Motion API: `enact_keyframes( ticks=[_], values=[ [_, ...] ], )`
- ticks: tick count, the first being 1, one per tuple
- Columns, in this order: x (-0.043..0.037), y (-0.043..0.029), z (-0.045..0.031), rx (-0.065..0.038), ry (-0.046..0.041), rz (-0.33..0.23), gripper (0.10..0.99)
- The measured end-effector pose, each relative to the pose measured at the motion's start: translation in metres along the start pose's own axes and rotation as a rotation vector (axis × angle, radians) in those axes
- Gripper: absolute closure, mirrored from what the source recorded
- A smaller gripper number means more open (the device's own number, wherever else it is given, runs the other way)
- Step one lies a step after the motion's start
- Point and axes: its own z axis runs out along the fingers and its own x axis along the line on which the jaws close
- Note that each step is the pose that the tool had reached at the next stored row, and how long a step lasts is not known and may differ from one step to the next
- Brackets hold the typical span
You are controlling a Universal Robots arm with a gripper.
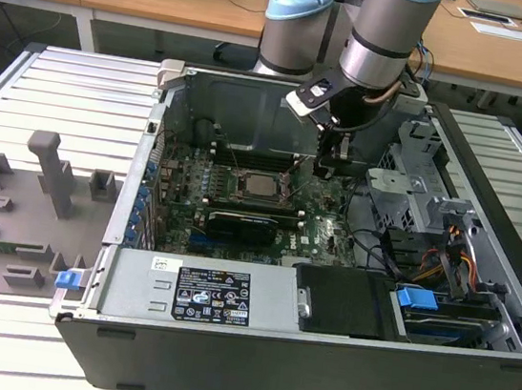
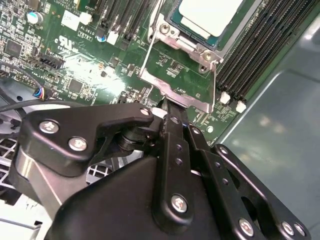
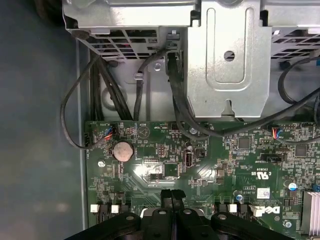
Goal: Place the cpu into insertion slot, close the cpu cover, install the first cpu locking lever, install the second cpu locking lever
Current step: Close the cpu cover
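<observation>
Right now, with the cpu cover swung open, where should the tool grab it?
Probably the free end bar of the cpu cover, the end away from the cpu. The middle is an open window, so only thin rim is there. Come from that far side, where the tool sits.

One cpu (image 1: pixel 264 187), one cpu cover (image 2: pixel 172 89), one motherboard (image 1: pixel 333 231), one claw (image 3: pixel 172 195), one computer case (image 1: pixel 221 353).

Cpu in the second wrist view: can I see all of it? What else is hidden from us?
- cpu: in the second wrist view, cut off by the picture's edge.
- cpu cover: its near edge sits behind the gripper there, so contact is unclear.
- Locking levers: too small to pick out in the exterior view.
</observation>
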Motion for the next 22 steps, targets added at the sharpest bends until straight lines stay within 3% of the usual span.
enact_keyframes(
  ticks=[11,22],
  values=[
    [0.0004,-0.0105,0.0007,-0.001,0.0004,0.0,0.98],
    [0.0013,-0.0349,0.0024,-0.009,0.0005,0.0,0.98]
  ],
)
